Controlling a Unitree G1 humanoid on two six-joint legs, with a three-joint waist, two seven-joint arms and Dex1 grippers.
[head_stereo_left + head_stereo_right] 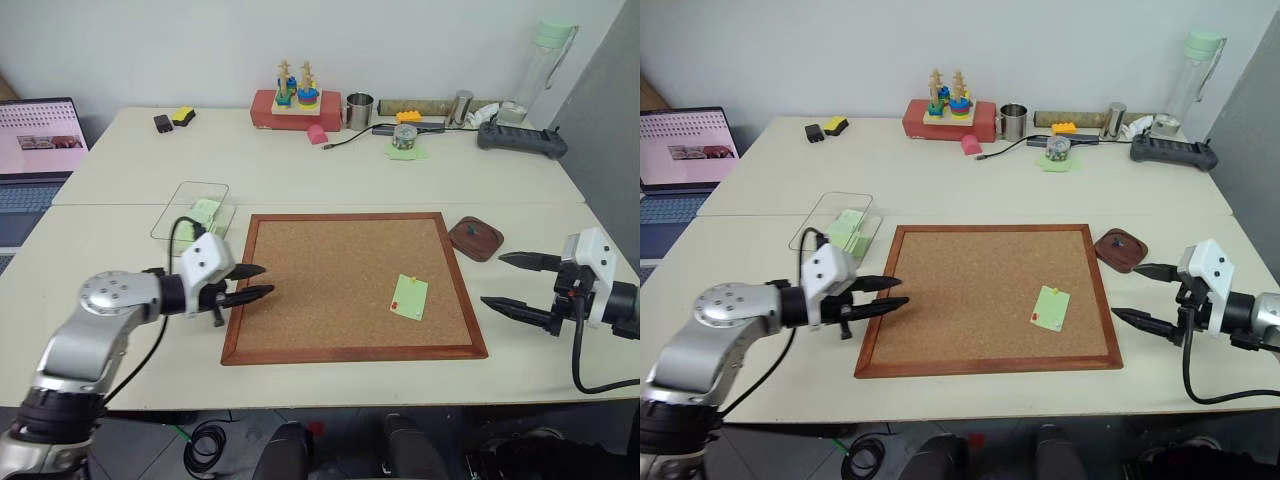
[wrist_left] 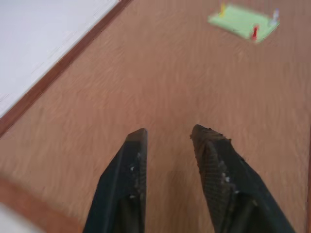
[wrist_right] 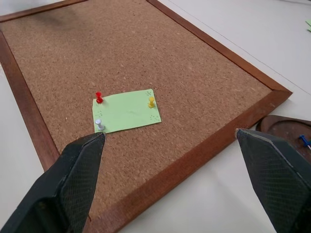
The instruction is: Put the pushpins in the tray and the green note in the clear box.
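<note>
Pinning the note (image 3: 127, 110) are tiny pushpins (image 3: 99, 97), hardly seen from above; left gripper (image 1: 256, 281) narrowly parted at the board's (image 1: 330, 290) edge, right gripper (image 1: 518, 283) spread wide.

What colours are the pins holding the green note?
Red, yellow and a pale grey one; right wrist view.

We note the left arm as brushed silver metal, its rounded joint housing ringed with small dark screw holes, ending in a white boxy wrist block. A black cable loops from that block back along the forearm. The left pincer (image 1: 252, 282) carries two black tapered fingers (image 2: 127, 179); their inner faces are stippled with a fine diamond texture (a few pale specks on them). The right arm shows a like white block and a dark sleeve, with a black cable hanging beneath. The right pincer (image 1: 516, 284) has matching black pointed fingers (image 3: 73, 179).
</note>
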